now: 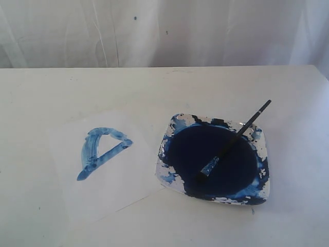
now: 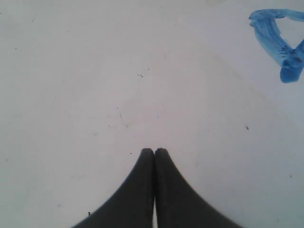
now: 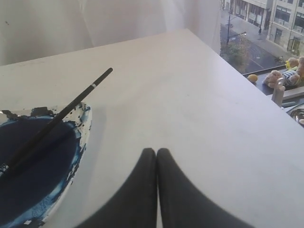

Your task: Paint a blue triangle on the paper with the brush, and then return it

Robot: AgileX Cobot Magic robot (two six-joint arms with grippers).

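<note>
While one brush (image 1: 236, 138) rests, one blue triangle (image 1: 110, 154) shows

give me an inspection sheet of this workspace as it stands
surface: white table, a few small specks
job's things: blue triangle painted on the paper; brush lies in the paint dish, bristles over the navy paint pool, handle out past the rim
clutter: nothing seen
grippers: left gripper shut, empty, over bare table; right gripper shut, empty, beside the dish
cables: nothing seen
surroundings: white curtain behind; window onto a street, stuffed toys by it
</note>
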